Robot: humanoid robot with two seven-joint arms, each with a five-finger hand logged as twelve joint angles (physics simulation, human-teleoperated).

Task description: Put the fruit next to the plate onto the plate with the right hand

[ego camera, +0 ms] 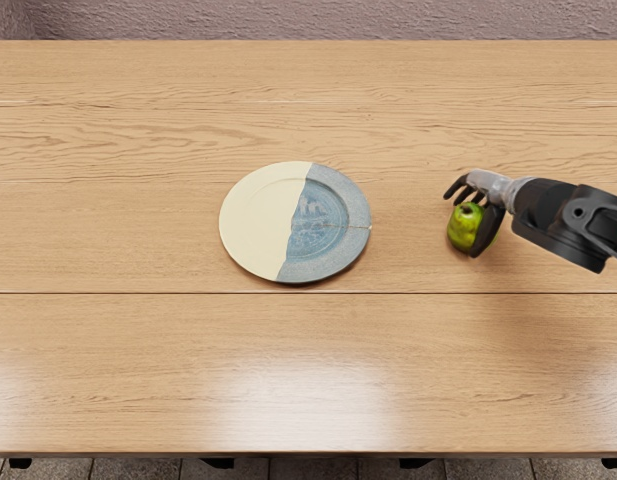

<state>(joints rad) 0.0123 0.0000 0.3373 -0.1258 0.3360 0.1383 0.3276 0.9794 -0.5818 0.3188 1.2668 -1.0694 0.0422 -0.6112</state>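
Head view: plate (256, 218) apart from fruit (465, 226)

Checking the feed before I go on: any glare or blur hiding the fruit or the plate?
Head view: sharp throughout; pale glare sits only on the near wooden table, clear of the round green fruit, the right hand and the cream-and-blue round plate.

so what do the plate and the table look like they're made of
The plate looks like glazed ceramic. It is half cream and half blue-grey with a faint printed pattern, and it has a smooth face and a thin raised rim, though it could be melamine. The table looks like wood or wood veneer, with clear grain and long plank seams. A soft glare near the front edge suggests a satin varnish.
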